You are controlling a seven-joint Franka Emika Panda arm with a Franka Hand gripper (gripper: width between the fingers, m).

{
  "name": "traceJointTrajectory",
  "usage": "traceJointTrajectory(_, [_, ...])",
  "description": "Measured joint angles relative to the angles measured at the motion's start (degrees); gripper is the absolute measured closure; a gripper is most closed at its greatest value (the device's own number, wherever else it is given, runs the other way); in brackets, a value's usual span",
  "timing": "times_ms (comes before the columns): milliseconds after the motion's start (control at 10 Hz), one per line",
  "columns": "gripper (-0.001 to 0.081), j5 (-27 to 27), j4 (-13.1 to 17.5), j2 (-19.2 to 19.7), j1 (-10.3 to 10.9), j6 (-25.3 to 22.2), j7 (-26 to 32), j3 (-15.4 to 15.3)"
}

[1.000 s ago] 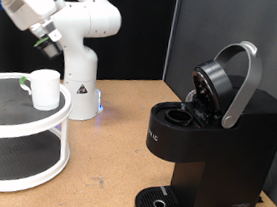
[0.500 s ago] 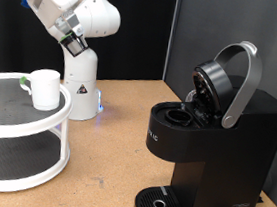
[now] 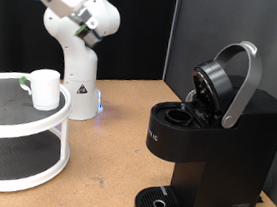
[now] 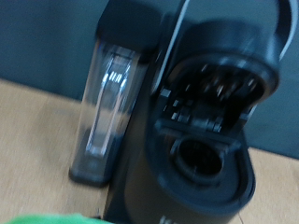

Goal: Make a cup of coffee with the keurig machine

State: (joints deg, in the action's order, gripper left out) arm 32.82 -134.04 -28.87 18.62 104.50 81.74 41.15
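Exterior view shows the keurig machine [image 3: 210, 142] on the table [image 3: 115, 131] at right, lid raised and pod chamber open, a heavy, rigid thing I'd judge. Far left, the cup [image 3: 46, 88] sits on a white tiered stand [image 3: 24, 136]; it looks light, stiff and breakable, best gripped by its rim or handle. Whether the hand [image 3: 84, 27] up top is clenched, I cannot tell.

Even, fairly bright light falls from above in the exterior view, which is sharp; the keurig machine [image 3: 211, 132] casts a soft shadow on the table [image 3: 113, 146]. The wrist view is dimmer and motion-blurred throughout.
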Motion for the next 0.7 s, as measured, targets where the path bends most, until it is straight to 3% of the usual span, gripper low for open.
traceJointTrajectory(200, [0.0326, 2.1, 2.1, 2.8, 2.5, -1.0, -3.2, -0.4])
traceJointTrajectory(300, [0.0326, 2.1, 2.7, 4.2, 3.2, 0.9, -3.5, -1.4])
traceJointTrajectory(400, [0.0326, 2.1, 3.1, 5.6, 3.3, 2.6, -3.5, -2.3])
traceJointTrajectory(700, [0.0326, 4.5, 2.9, 5.6, 3.4, 0.7, -3.7, -2.0])
